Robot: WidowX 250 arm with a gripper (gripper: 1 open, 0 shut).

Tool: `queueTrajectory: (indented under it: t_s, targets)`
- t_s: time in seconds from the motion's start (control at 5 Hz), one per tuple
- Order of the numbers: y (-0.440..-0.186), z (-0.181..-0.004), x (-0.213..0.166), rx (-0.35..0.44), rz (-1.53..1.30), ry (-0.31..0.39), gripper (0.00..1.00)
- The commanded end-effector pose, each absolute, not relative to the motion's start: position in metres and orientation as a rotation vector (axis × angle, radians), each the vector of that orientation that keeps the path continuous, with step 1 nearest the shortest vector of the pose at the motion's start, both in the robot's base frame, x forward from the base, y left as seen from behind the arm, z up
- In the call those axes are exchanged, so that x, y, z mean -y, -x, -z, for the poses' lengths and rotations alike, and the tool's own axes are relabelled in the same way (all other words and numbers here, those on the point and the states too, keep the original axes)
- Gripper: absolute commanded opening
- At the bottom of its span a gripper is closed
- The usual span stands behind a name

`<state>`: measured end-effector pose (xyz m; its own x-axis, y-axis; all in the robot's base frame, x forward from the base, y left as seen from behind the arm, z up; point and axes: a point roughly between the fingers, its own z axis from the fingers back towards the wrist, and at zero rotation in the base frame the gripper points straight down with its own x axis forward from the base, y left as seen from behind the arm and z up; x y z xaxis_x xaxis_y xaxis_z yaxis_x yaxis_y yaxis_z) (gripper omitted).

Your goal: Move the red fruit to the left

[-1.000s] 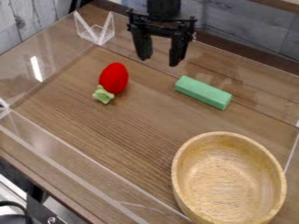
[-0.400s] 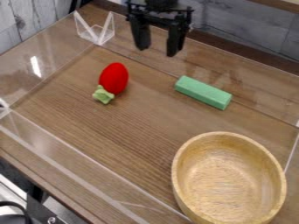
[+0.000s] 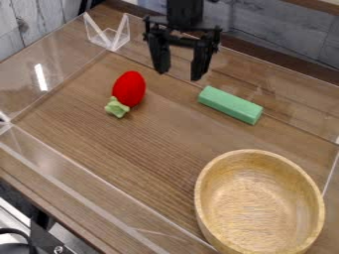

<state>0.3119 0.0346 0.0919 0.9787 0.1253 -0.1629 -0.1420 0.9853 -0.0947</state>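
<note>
The red fruit (image 3: 127, 89), a small glossy strawberry with a light green cap at its lower left, lies on the wooden table left of centre. My black gripper (image 3: 181, 69) hangs above the table at the back, up and to the right of the fruit and apart from it. Its two fingers point down, spread wide, with nothing between them.
A flat green block (image 3: 231, 104) lies right of the gripper. A large wooden bowl (image 3: 260, 204) sits at the front right. Clear plastic walls (image 3: 54, 149) rim the table, and a clear bracket (image 3: 106, 34) stands at the back left.
The gripper rose and narrowed slightly, then came back down and spread again, ending about where it was a second ago. The fruit, block and bowl have not moved.
</note>
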Motion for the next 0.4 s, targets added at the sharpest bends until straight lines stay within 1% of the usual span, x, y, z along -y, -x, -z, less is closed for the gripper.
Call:
queueTrajectory:
  t_s: [0.0, 0.2]
  targets:
    - [-0.3181, -0.117, -0.0468, -0.05, -0.201, 0.097, 1.0]
    - [-0.3185, -0.116, -0.0562, -0.037, -0.15, 0.103, 1.0]
